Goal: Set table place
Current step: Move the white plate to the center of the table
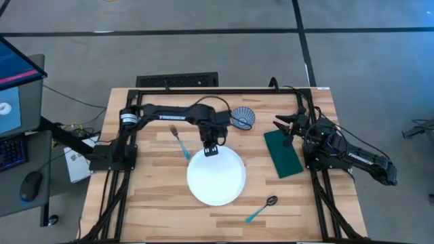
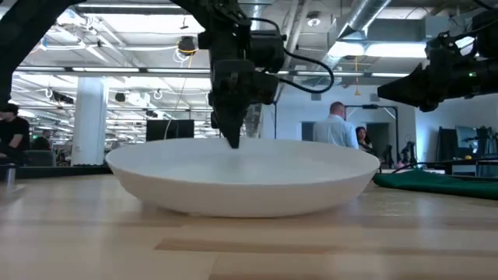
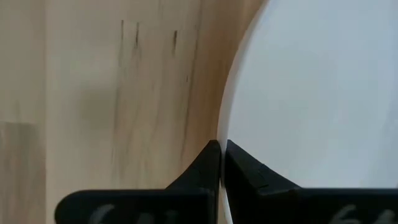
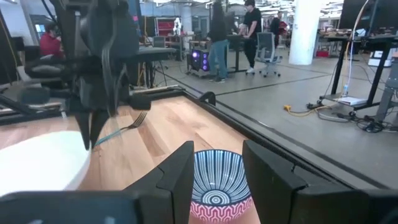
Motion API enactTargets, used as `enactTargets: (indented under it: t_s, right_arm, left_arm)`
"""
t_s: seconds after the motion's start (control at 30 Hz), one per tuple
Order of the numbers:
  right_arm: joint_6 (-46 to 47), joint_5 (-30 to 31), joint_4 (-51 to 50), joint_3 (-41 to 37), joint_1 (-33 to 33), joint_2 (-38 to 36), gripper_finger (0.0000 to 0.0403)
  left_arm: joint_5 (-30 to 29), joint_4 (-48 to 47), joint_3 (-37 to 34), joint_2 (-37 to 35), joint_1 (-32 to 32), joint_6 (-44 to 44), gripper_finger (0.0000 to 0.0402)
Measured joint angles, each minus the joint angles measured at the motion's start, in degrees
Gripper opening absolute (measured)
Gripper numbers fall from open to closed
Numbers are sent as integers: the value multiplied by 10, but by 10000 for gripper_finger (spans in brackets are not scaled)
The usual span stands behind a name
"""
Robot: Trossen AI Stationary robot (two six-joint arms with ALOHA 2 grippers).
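The white round plate (image 1: pixel 217 179) is held up over the wooden tabletop (image 1: pixel 149 196) near its middle. My left gripper (image 1: pixel 210 149) is shut on the plate's far rim. The blue-patterned bowl (image 1: pixel 243 117) stands behind the plate. The turquoise-handled fork (image 1: pixel 180 141) lies to the plate's left. The spoon (image 1: pixel 263 209) lies near the front, to the plate's right. The dark green cloth (image 1: pixel 283 153) lies flat at the right. My right gripper (image 1: pixel 281 125) is open and empty above the cloth's far end, pointing at the bowl (image 4: pixel 217 183). My left gripper pinches the plate's far rim (image 3: pixel 225 134) between its two fingers, one finger inside the plate and one outside over the wood. The fingers (image 2: pixel 233 140) come from above, pointing down. The plate (image 2: pixel 241 175) is held with its underside off the table.
The table's black metal frame (image 1: pixel 203 90) runs along the far edge and both sides. A desk with a monitor, keyboard and mouse stands beyond the left edge. Bare wood lies in front of the plate and at the near left. People stand in the room behind.
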State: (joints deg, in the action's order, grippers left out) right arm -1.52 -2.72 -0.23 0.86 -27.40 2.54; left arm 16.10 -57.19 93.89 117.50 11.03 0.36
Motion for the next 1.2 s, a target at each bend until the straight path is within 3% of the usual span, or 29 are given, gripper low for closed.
enactTargets:
  t_s: [0.43,1.2]
  right_arm:
    - [0,0,-1,0,0,21,159]
    - [1,0,0,0,0,89,159]
  left_arm:
    - [-25,26,1,36,14,5,0]
    - [-12,43,1,74,19,13,8]
